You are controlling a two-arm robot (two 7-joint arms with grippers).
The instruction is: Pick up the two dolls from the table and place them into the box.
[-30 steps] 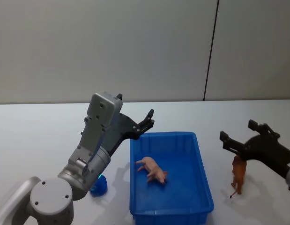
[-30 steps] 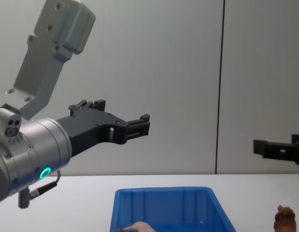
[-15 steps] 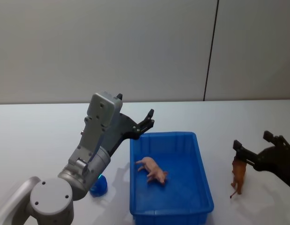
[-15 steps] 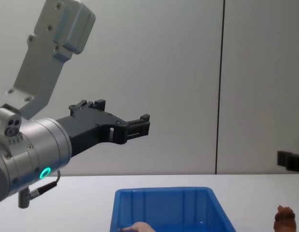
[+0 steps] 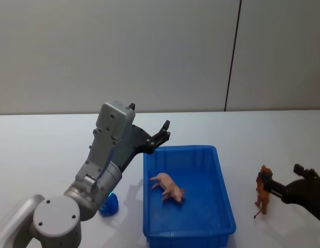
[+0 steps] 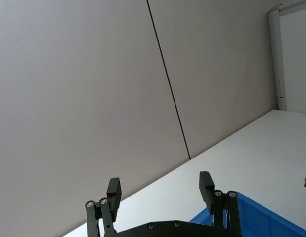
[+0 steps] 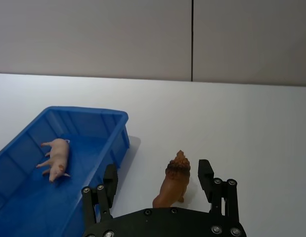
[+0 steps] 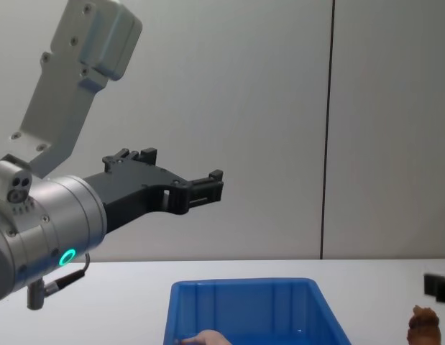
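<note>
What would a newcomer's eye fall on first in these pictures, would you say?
The bright blue box on the white table, with the pink doll lying inside it. Right of the box stands the brown doll, the open right pincer low and close to it. The open left pincer hangs raised near the box's far left corner.

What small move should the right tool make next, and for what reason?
Probably ease the right tool slightly forward and down around the brown lion figure. It is open, the lion stands upright on the table ahead of and below its fingers, and the pink pig already lies in the blue bin. The left tool hovers idle near the bin's far corner.
</note>
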